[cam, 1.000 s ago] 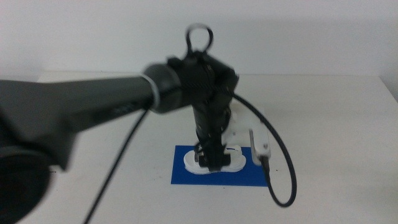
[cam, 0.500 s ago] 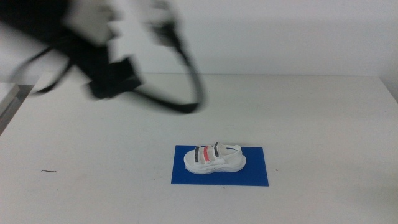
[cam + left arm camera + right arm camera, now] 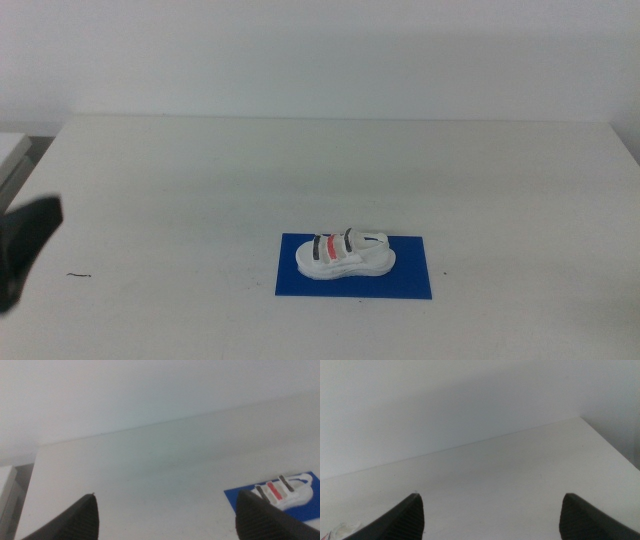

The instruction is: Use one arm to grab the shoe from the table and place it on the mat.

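The white shoe (image 3: 345, 257), with two black straps and one red strap, lies upright on the blue mat (image 3: 410, 282) on the white table (image 3: 200, 170). Nothing touches it. My left arm (image 3: 25, 252) shows only as a dark blurred shape at the left edge of the middle view, far from the shoe. In the left wrist view my left gripper (image 3: 166, 507) is open and empty, and the shoe (image 3: 280, 491) and mat (image 3: 239, 502) lie off to one side. My right gripper (image 3: 491, 507) is open and empty over bare table, out of the middle view.
A small dark mark (image 3: 78, 275) is on the table near the front left. A white object (image 3: 12, 150) stands beside the table's left edge. A plain wall runs behind the table's far edge.
My left gripper was down on the shoe at the mat. It let go, lifted up and left, and has drawn back to the left edge. The shoe stays on the mat.
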### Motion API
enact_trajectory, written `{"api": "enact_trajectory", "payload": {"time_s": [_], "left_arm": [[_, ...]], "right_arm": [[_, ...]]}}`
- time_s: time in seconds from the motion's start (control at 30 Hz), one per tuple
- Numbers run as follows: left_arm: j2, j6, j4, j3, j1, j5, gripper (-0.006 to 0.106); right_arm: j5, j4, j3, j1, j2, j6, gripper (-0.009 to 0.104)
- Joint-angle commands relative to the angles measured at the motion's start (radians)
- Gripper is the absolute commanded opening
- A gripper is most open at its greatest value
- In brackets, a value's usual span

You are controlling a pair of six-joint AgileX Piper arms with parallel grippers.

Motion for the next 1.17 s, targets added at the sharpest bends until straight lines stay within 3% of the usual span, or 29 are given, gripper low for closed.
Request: {"api": "enact_trajectory", "payload": {"time_s": [0.0, 0.17, 0.4, 0.57, 1.13], "left_arm": [[-0.082, -0.050, 0.003, 0.104, 0.020, -0.100, 0.094], [-0.232, -0.069, 0.006, 0.260, 0.045, -0.157, 0.094], [-0.423, -0.152, 0.075, 0.469, 0.121, -0.278, 0.094], [-0.475, -0.150, 0.012, 0.609, 0.225, -0.432, 0.094], [-0.475, -0.143, -0.003, 0.618, 0.271, -0.440, 0.094]], "right_arm": [[-0.008, -0.007, 0.002, 0.002, -0.005, -0.004, 0.079], [-0.008, -0.007, 0.002, 0.002, -0.005, -0.004, 0.079], [-0.008, -0.007, 0.002, 0.002, -0.005, -0.004, 0.079], [-0.008, -0.007, 0.002, 0.002, -0.005, -0.004, 0.079], [-0.008, -0.007, 0.002, 0.002, -0.005, -0.004, 0.079]]}}
